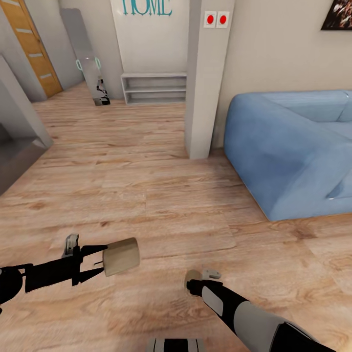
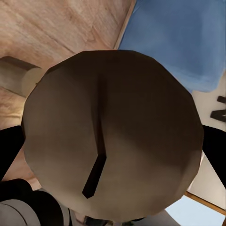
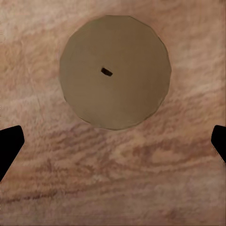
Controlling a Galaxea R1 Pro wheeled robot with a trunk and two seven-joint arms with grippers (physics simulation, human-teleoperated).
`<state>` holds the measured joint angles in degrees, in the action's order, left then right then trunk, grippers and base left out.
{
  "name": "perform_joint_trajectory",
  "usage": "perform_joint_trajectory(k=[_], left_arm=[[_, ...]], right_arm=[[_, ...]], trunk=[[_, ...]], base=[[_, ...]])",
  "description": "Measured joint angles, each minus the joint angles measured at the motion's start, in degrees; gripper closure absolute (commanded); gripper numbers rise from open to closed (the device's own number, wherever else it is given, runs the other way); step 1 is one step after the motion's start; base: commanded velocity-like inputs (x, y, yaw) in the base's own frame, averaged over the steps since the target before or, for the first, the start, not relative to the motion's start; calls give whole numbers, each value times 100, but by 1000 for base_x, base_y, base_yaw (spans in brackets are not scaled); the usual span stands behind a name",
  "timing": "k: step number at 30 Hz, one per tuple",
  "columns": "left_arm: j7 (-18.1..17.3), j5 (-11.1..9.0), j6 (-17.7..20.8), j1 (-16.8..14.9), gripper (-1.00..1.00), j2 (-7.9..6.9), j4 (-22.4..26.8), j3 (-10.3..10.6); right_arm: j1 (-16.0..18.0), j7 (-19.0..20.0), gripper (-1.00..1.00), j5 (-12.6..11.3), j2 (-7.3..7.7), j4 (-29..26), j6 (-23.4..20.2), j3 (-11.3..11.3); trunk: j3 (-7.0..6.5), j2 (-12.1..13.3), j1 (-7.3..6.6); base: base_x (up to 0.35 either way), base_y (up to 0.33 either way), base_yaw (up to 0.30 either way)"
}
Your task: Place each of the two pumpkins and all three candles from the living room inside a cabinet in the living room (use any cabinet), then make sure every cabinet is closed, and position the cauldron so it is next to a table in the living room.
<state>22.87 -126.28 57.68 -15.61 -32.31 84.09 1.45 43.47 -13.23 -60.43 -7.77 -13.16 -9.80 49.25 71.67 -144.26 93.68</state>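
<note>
The left gripper (image 1: 100, 261) has its jaws clamped on a candle (image 1: 121, 256), held on its side above the wooden floor (image 1: 161, 195). The right gripper (image 3: 113, 141) hangs with jaws spread wide over a second candle (image 3: 115, 77) standing on the floor, near the blue sofa (image 1: 293, 151).

Even, bright, shadowless render; slightly soft detail.

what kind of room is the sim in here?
Most likely a home living room by an entry hall: a blue sofa, wood-plank floor, a "HOME" wall sign above a low grey shelf.
</note>
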Motion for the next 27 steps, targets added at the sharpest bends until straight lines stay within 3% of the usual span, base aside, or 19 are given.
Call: perform_joint_trajectory(k=[13,27], left_arm=[[0,18,2,0,100,0,3,0],[-5,-5,-1,0,100,0,8,-1]], right_arm=[[0,0,-100,0,-8,-2,0,3],[0,0,-100,-1,-8,-6,0,2]], trunk=[[0,0,-1],[0,0,1]], base=[[194,0,0],[14,0,0]])
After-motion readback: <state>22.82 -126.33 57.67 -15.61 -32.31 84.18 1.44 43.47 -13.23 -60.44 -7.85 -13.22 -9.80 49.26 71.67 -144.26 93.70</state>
